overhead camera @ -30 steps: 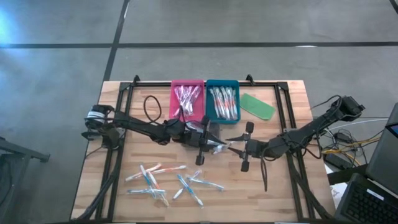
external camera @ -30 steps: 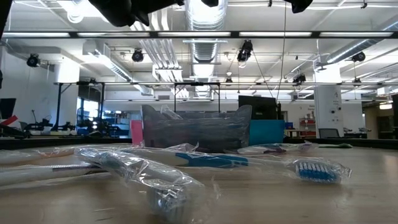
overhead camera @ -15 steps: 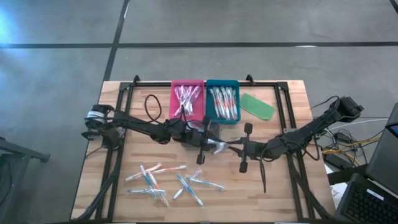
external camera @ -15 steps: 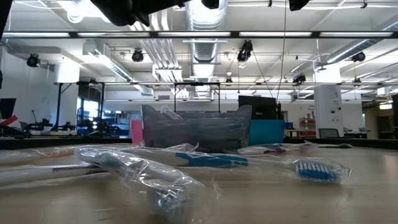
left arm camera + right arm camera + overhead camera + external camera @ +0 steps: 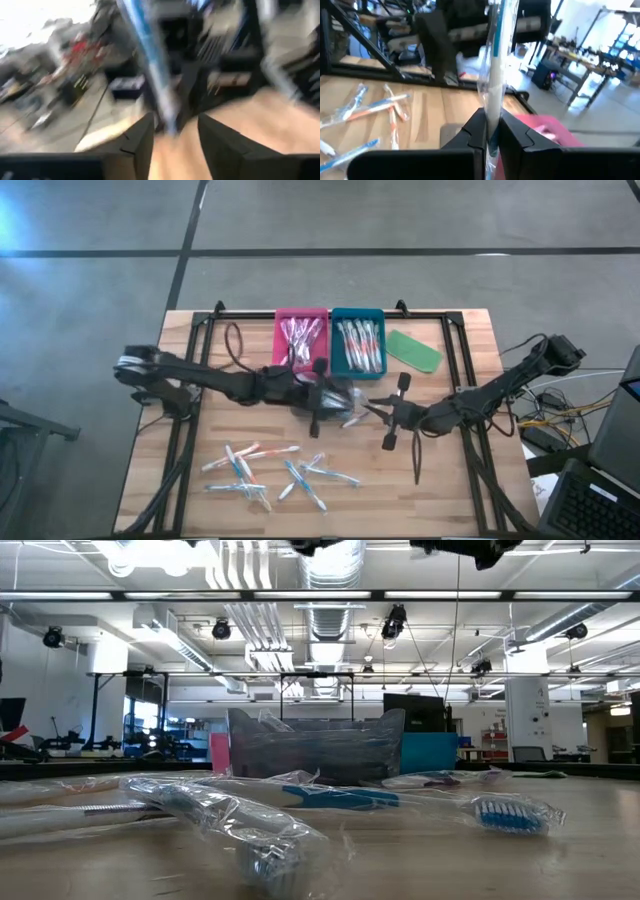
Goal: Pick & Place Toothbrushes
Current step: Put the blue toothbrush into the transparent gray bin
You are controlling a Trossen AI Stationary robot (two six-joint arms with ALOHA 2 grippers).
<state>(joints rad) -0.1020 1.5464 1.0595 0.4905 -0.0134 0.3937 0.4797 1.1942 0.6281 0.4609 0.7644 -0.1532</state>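
both grippers meet above the middle of the wooden desk [image 5: 470,360], just in front of the two trays. the right gripper [image 5: 491,131] has its jaws pressed together on a wrapped toothbrush [image 5: 495,75], a whitish stick with a blue streak that stands up between the fingers in the right wrist view. the left gripper [image 5: 172,131] is close beside it; its jaws are spread a little, and a blurred blue and white brush shows in the gap between them, though whether they touch it cannot be told.

a loose pile of toothbrushes [image 5: 270,470] in clear wrappers, with blue and orange accents, lies scattered on the near part of the desk, on the left arm's side. more brushes lie in the pink tray [image 5: 282,340] and in the teal tray [image 5: 336,345], which stand side by side at the far edge. a flat green piece [image 5: 415,350] lies just beside the teal tray, on the right arm's side.
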